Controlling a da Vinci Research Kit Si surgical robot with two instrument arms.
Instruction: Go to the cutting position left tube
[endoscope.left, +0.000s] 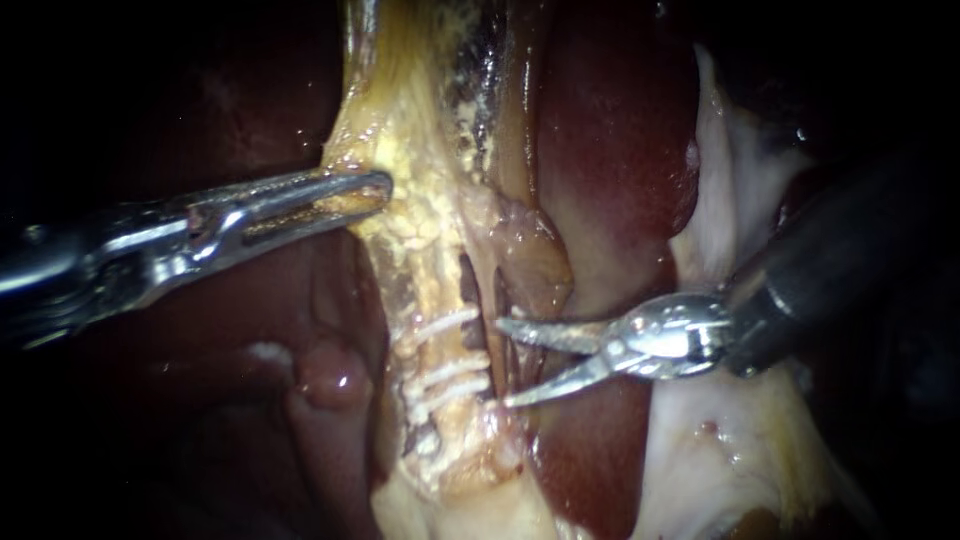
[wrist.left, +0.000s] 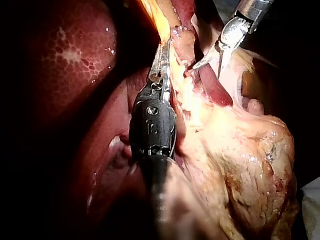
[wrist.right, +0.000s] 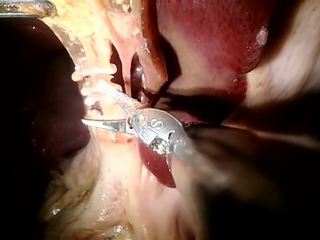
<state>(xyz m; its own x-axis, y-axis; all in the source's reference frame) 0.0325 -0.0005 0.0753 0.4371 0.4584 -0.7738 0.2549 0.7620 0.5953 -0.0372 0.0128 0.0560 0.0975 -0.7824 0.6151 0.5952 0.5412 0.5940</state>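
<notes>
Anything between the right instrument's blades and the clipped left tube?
Nothing clearly blocks. The right instrument, jaws open, has its tips at the edge of the clipped tube; a thin tissue strand beside the tube lies close to the upper tip.

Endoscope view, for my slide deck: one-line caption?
Left instrument shut on fatty tissue; right instrument, jaws open, beside the clipped tube.

The shaft of our left instrument (endoscope.left: 383, 187) is cut off at 9 o'clock in the endoscope view. Its jaws clamp yellow tissue (endoscope.left: 412, 228), which hides their inner faces. The shaft of our right instrument (endoscope.left: 503, 362) blurs into darkness toward 3 o'clock. Whether its spread jaws touch the left tube (endoscope.left: 436, 350), we cannot tell.
</notes>
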